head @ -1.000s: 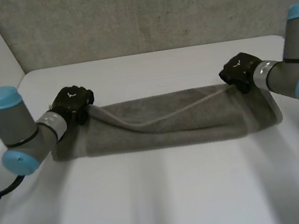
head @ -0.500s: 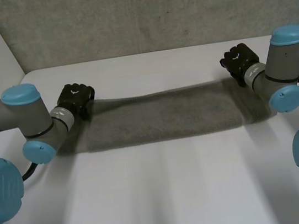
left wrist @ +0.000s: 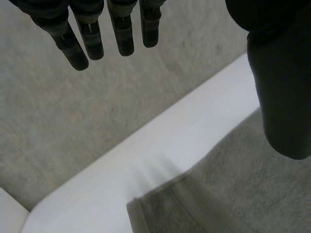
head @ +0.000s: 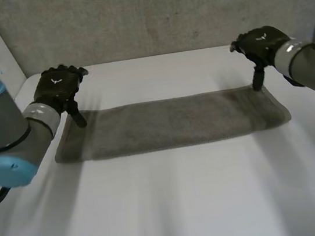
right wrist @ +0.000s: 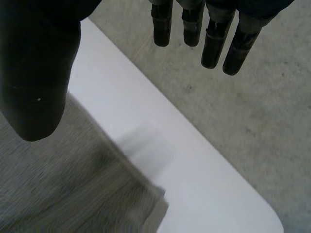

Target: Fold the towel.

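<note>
One towel (head: 170, 123) flat on my bench (head: 176, 209), two hands above it.
Left hand (head: 57, 90) at its 9 o'clock end, right hand (head: 261, 44) at 3; I see both sets of fingers (left wrist: 124, 36) straight, holding nothing.

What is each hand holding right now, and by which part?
Nothing is held. The left hand and right hand are both open, over the far corners of the towel lying flat on the table.

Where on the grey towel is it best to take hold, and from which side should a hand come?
Probably its two far corners, from above. The towel lies flat as a long strip on the table, and the open left hand and right hand are over those corners.
</note>
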